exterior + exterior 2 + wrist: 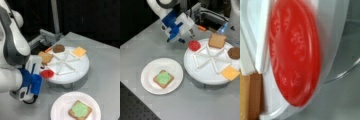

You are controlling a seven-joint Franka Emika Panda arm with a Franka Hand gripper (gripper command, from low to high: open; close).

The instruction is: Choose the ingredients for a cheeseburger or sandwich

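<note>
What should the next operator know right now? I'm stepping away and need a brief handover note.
Gripper: beside the red disc at the edge of the divided white tray; the jaws are wide open. The wrist view is filled by the red disc.
On the paper plate: one toast square with the green disc on top.
On the tray in separate compartments: second toast square, brown patty, cheese square.
Done: toast and green disc stacked.
Left: the red disc and second toast are not on the sandwich.
</note>
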